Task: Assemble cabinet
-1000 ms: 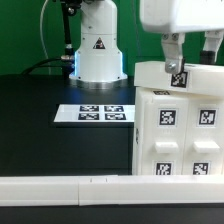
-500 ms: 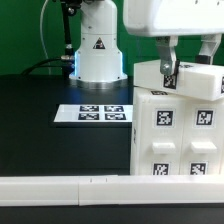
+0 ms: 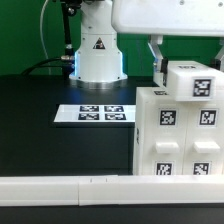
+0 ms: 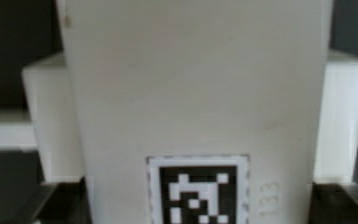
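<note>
The cabinet body (image 3: 178, 140) is a large white box with several square tags on its front, standing at the exterior view's right. My gripper (image 3: 185, 68) is just above its top and is shut on a white cabinet panel (image 3: 195, 82) that carries more than one tag. One finger (image 3: 157, 58) shows at the panel's left side; the other shows at its right end. In the wrist view the panel (image 4: 194, 90) fills the picture, with one tag low between the dark fingers (image 4: 55, 198). I cannot tell whether the panel touches the body's top.
The marker board (image 3: 95, 113) lies flat on the black table to the left of the cabinet body. A long white rail (image 3: 65, 188) runs along the front edge. The arm's white base (image 3: 97, 50) stands at the back.
My gripper has turned with the panel in it. The panel has turned, so a tagged face now points more toward the exterior camera.
</note>
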Action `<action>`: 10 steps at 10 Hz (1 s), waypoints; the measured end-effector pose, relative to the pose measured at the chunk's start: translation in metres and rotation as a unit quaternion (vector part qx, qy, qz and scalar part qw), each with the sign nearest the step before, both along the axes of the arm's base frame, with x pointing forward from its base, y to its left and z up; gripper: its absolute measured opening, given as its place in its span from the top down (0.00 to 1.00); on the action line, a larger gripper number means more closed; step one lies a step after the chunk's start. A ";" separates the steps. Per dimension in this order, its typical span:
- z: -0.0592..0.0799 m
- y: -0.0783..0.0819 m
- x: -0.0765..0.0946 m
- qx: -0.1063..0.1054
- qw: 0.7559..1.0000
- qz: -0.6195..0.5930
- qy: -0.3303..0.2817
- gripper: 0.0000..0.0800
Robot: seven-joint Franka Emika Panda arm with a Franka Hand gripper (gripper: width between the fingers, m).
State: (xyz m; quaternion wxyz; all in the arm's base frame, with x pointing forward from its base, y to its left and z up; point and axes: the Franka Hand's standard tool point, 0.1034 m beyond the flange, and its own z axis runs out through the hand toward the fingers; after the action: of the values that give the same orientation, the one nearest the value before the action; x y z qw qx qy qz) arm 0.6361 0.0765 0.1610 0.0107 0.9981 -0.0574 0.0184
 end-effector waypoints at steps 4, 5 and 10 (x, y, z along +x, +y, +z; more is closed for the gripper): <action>0.000 -0.001 0.000 0.009 0.977 -0.214 -0.004 0.31; 0.000 -0.001 0.000 0.010 0.968 -0.252 -0.005 0.31; -0.001 -0.004 0.000 0.038 0.814 -0.579 -0.022 0.31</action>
State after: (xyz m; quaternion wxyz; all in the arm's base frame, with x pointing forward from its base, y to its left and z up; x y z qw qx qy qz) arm 0.6363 0.0726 0.1600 -0.0194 0.7792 -0.6258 0.0290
